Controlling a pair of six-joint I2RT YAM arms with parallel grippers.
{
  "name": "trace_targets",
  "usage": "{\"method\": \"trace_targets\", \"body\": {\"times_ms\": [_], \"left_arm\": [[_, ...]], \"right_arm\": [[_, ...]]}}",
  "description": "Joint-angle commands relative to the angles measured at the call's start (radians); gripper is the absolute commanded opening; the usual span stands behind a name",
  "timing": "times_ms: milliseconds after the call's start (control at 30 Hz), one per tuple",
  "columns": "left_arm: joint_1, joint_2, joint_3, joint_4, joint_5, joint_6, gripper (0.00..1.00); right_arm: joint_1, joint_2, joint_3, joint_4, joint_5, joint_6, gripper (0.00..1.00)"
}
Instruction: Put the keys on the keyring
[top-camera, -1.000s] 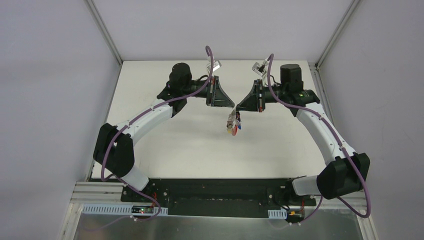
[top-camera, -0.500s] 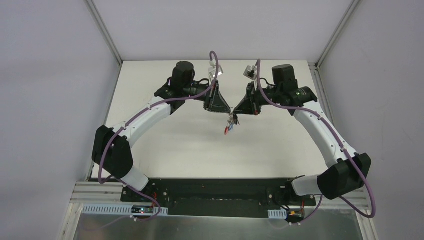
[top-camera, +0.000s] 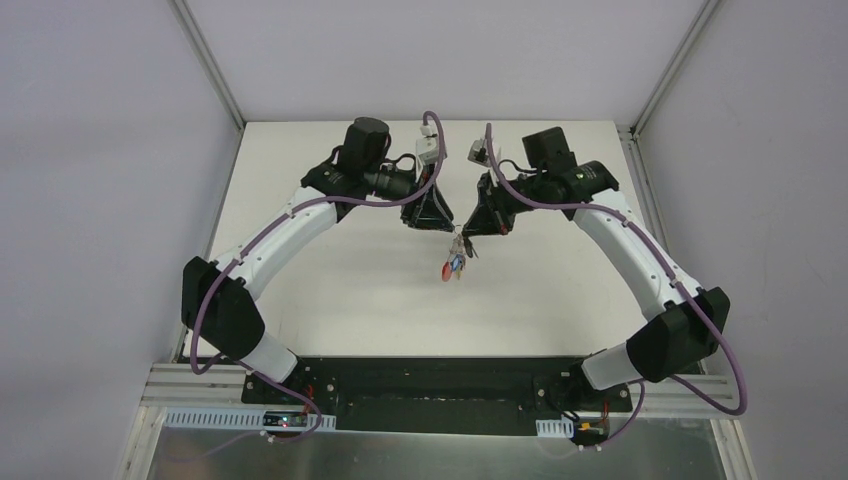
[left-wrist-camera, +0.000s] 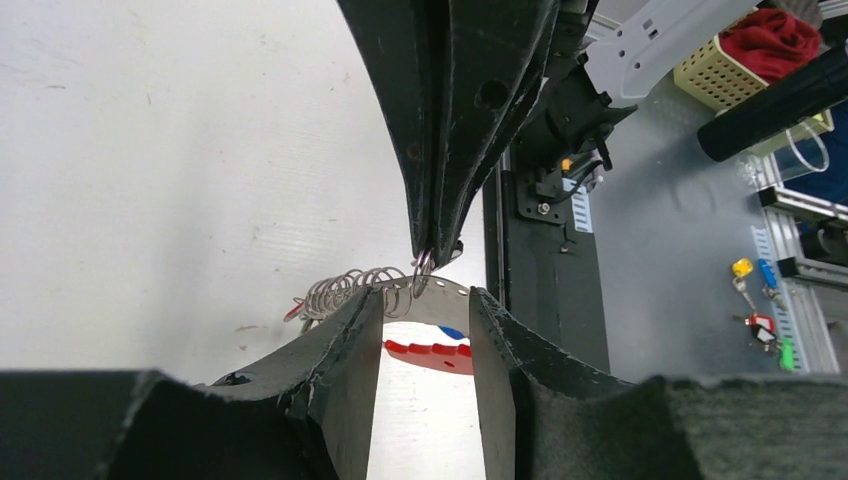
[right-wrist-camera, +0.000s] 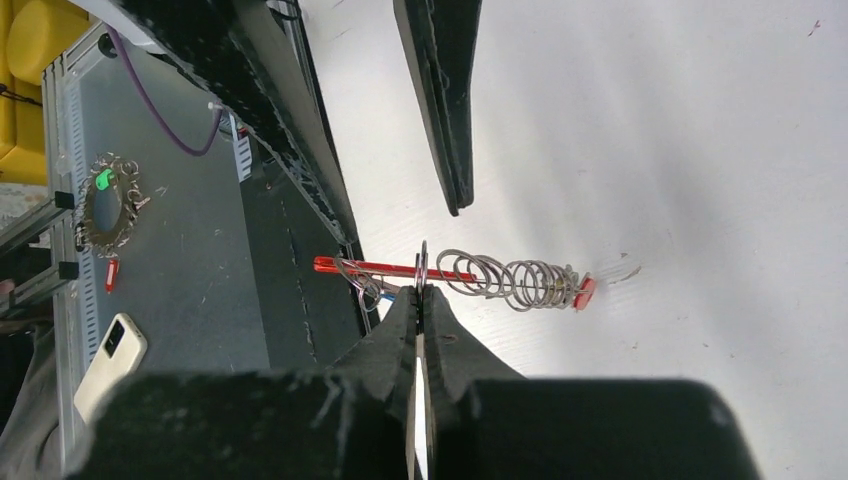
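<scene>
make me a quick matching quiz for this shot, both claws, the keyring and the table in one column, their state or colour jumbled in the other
Column one:
1 left claw
2 right claw
3 keyring
4 table

Column two:
a white
b shut on a small metal ring
c grey and red
d fingers apart, gripping nothing

Pairs: 1-d, 2-b, 3-c, 4-a

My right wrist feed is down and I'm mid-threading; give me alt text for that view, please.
The right gripper is shut on a thin silver ring on the keyring, which has a red tag and stacked silver rings, over the white table. A left gripper finger hangs just above, apart.
</scene>
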Motion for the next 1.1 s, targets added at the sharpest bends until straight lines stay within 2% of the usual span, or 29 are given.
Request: {"method": "trace_targets", "body": {"times_ms": [0,333,500,733,933,1067], "left_arm": [[-0.009,-0.012,0.051,-0.031,-0.001,0.11,0.38],[-0.059,0.004,0.059,-0.085,-0.007,0.204,0.36],[-0.074,0.012,0.062,-0.096,-0.007,0.216,0.32],[-0.077,0.018,0.065,-0.108,0.0,0.222,0.22],[-0.077,0.027,0.07,-0.112,0.009,0.213,0.06],[-0.077,0.032,0.071,-0.119,0.014,0.209,0.0]], "right_arm": [[0.014,0.007,0.063,-0.048,-0.025,-0.04,0.0],[0.019,0.037,0.082,-0.079,-0.077,-0.04,0.0],[0.02,0.041,0.077,-0.079,-0.088,-0.038,0.0],[0.02,0.034,0.062,-0.074,-0.089,-0.043,0.0],[0.019,0.034,0.052,-0.073,-0.091,-0.049,0.0],[0.02,0.032,0.046,-0.072,-0.088,-0.052,0.0]]}}
